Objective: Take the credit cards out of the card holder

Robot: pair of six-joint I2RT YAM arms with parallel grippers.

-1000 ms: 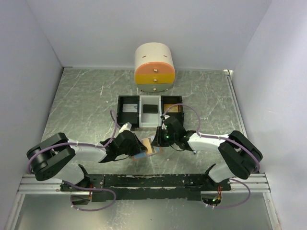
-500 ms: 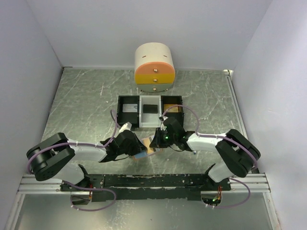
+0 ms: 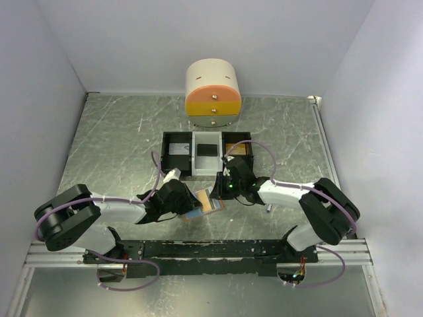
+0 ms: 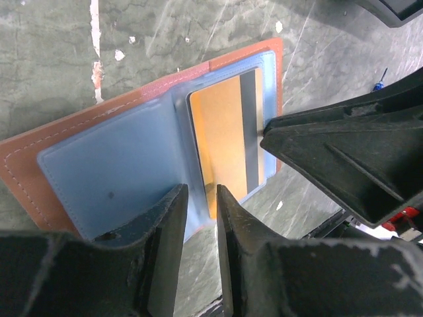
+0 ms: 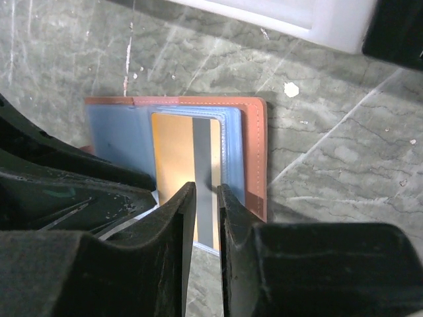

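The small tan-brown leather bifold card holder [image 4: 39, 175] lies open on the grey-green marbled surface [image 3: 112, 132], just in front of the arm bases and between the two claws. The stone-patterned top is scuffed with white scratches and chips. A line of pale stitching follows the holder's leather rim round its rounded corners. Inside, the light blue lining [image 4: 112, 165] is smooth and faintly glossy, with one small dark speck.

A thin rectangular orange-gold card [image 4: 221, 132] sits in the pocket on the half nearer the right arm. Its satiny face is up, and a dark grey magnetic stripe [image 4: 250, 125] runs its length near the outer edge.

The left claw [image 4: 200, 195], matte black with wedge-shaped fingers, is pressed nearly together. It pinches a raised fold of the blue lining, which runs into the slit between the fingers. The right claw [image 5: 205, 188] stands opposite, its fingers drawn to a narrow slit above the stripe and its tips at the card's outer edge. Whether they grip the card cannot be told.

Behind the holder stands a rectangular plastic tray [image 3: 164, 155] with three compartments: black, white, black. A flat light grey card [image 3: 177, 149] lies in the left one and a black card [image 3: 207, 150] in the white middle one. Further back is a cream round-topped drawer unit [image 3: 213, 79] with orange and yellow fronts and small round knobs.
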